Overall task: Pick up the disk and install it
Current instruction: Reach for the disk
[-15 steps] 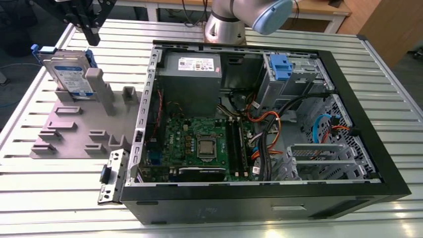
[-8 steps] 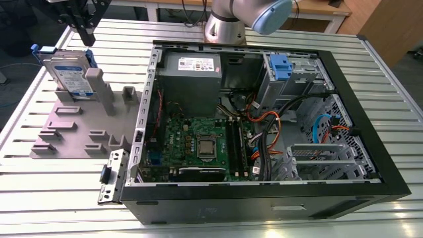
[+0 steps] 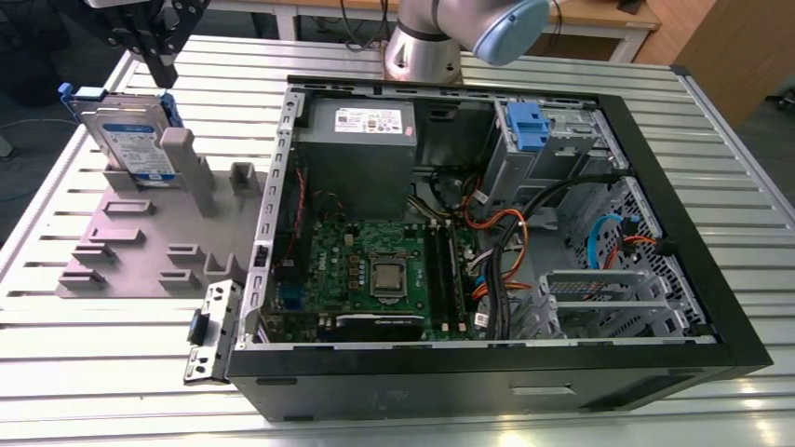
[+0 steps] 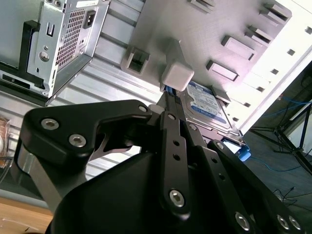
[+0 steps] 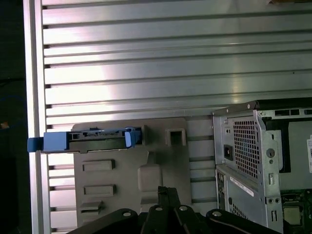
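Bright even light, glare across the slatted table (image 5: 161, 78) (first wrist view).

No word or number could be read anywhere. The disk (image 3: 125, 126) carried a white-and-blue label (image 3: 140, 154) on its face, also seen in the second wrist view (image 4: 207, 105), but its print could not be made out. The grey power-supply box (image 3: 360, 154) inside the computer case (image 3: 497, 391) had a white sticker (image 3: 370, 120) with dark marks, not legible. In the first wrist view a small white strip sticker (image 5: 241, 186) stood on the rear panel of the case, equally unreadable.
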You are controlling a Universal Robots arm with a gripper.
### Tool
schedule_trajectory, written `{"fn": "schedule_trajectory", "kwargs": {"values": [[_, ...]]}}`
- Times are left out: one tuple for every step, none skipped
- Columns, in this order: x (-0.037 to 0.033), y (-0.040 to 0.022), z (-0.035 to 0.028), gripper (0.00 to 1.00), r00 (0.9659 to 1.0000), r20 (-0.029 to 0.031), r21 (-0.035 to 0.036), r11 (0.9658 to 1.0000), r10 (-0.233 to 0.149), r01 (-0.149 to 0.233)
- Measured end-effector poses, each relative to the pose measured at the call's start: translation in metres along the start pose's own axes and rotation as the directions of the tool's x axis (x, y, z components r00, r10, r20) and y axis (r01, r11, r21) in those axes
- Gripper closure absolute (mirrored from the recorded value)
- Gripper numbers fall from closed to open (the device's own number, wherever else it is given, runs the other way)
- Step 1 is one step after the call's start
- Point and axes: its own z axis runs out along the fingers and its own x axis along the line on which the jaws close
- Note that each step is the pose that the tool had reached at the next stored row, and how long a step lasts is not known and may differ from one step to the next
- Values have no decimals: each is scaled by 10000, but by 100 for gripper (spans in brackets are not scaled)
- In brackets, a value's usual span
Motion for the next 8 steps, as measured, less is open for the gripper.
{"fn": "schedule_trajectory", "kwargs": {"values": [[0,0,0,89,10000,1,0,10000,0,0],[0,0,0,89,10000,1,0,10000,0,0],[1,0,1,89,10000,2,-2,10000,-1,1],[4,-1,1,89,10000,2,-2,10000,-1,1],[8,-1,1,89,10000,2,-1,10000,0,0],[13,-1,1,89,10000,2,-1,10000,0,0],[17,-1,0,89,10000,0,0,10000,0,0],[23,-2,0,89,10000,0,0,10000,0,0]]}}
